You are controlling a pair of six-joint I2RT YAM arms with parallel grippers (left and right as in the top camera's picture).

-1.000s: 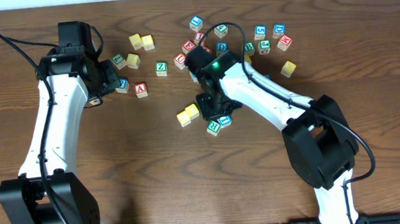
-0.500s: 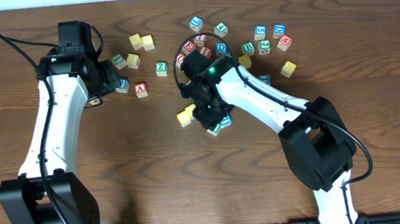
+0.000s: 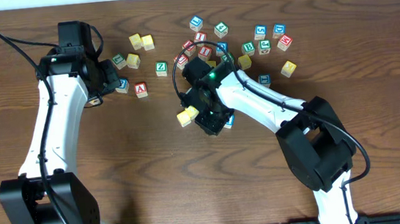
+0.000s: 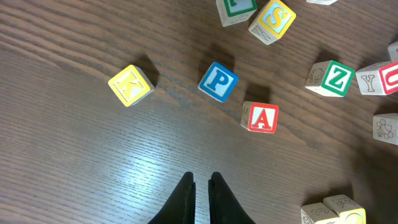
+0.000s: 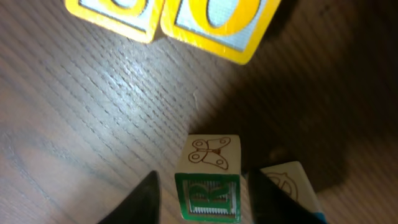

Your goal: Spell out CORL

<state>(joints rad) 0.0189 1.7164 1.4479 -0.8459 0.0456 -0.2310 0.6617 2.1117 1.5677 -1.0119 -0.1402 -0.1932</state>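
In the right wrist view, the white cube with the green R stands between the open jaws of my right gripper, with a small gap on each side. Two yellow-faced cubes lie side by side just beyond it. A blue-edged cube touches the outside of the right finger; its letter is hidden. In the overhead view my right gripper covers the R cube, with two yellow cubes showing at its left. My left gripper is shut and empty above bare wood.
A scatter of letter cubes lies behind my right arm. Near my left gripper are a red A cube, a blue P cube, a yellow cube and a green Z cube.
My right gripper has swung over the R cube and come down round it, hiding it from overhead. The left arm has not moved.
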